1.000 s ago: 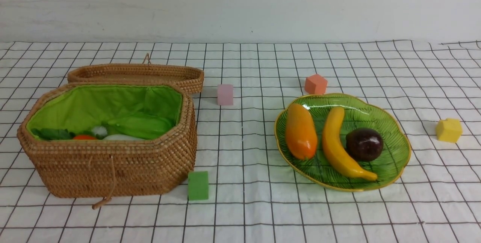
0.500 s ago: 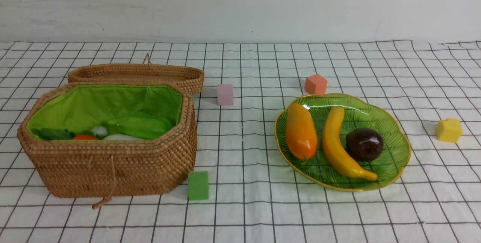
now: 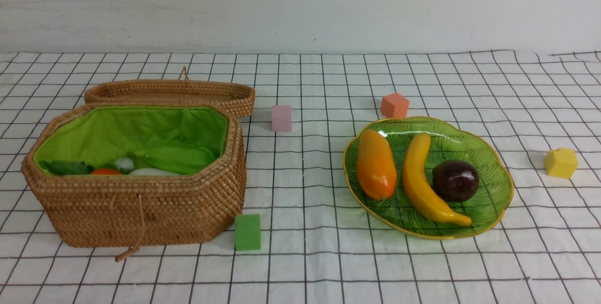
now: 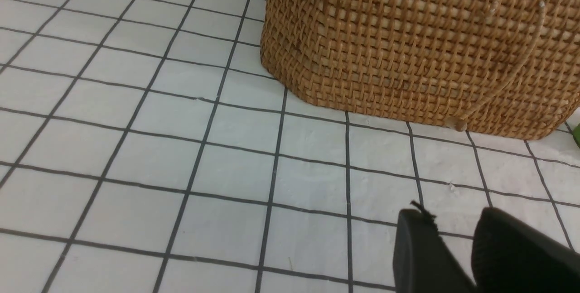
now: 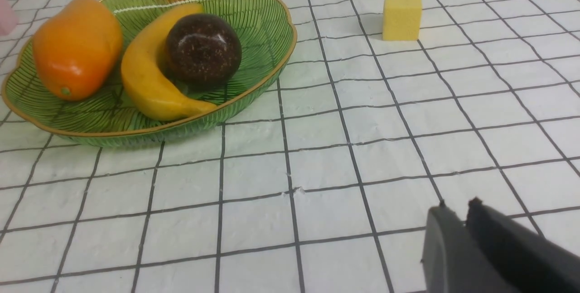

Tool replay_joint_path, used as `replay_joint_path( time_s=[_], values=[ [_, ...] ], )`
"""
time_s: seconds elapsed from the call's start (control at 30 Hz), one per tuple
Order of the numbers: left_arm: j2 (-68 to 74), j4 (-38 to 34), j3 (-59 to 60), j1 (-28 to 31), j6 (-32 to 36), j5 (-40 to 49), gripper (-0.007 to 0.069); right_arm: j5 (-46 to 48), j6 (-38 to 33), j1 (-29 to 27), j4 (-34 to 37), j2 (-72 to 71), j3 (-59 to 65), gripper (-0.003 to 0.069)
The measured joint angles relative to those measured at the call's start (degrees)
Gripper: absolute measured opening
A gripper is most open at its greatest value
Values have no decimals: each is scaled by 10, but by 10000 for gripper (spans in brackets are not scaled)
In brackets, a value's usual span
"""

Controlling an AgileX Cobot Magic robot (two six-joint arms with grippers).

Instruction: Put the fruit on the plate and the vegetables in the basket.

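1. You'll find the mango (image 3: pixel 375 165), banana (image 3: pixel 425 182) and dark round fruit (image 3: pixel 455 180) lying side by side on the green plate (image 3: pixel 497 200), on the right of the tabletop (image 3: pixel 305 257).
2. Look left: the basket (image 3: pixel 141 210) stands open, with the carrot (image 3: pixel 105 171), radish (image 3: pixel 150 171) and green gourd (image 3: pixel 176 157) inside, partly hidden by its front wall.
3. The basket's lid (image 3: pixel 171 91) lies just behind it.
4. Your left gripper (image 4: pixel 453 234) hangs empty over bare cloth near the basket's wall, its jaws apart by a narrow gap.
5. Your right gripper (image 5: pixel 457 223) is empty too, jaws nearly together, well apart from the plate.
6. Pink (image 3: pixel 281 118), orange (image 3: pixel 394 105), yellow (image 3: pixel 561 162) and green (image 3: pixel 247 232) cubes sit scattered about.
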Motion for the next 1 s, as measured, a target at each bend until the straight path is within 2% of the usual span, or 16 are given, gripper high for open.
replay_joint_path(
  time_s=[1.0],
  values=[
    [0, 0, 0, 0, 0, 0, 207, 0, 0, 0, 0, 0, 0, 109]
  ],
)
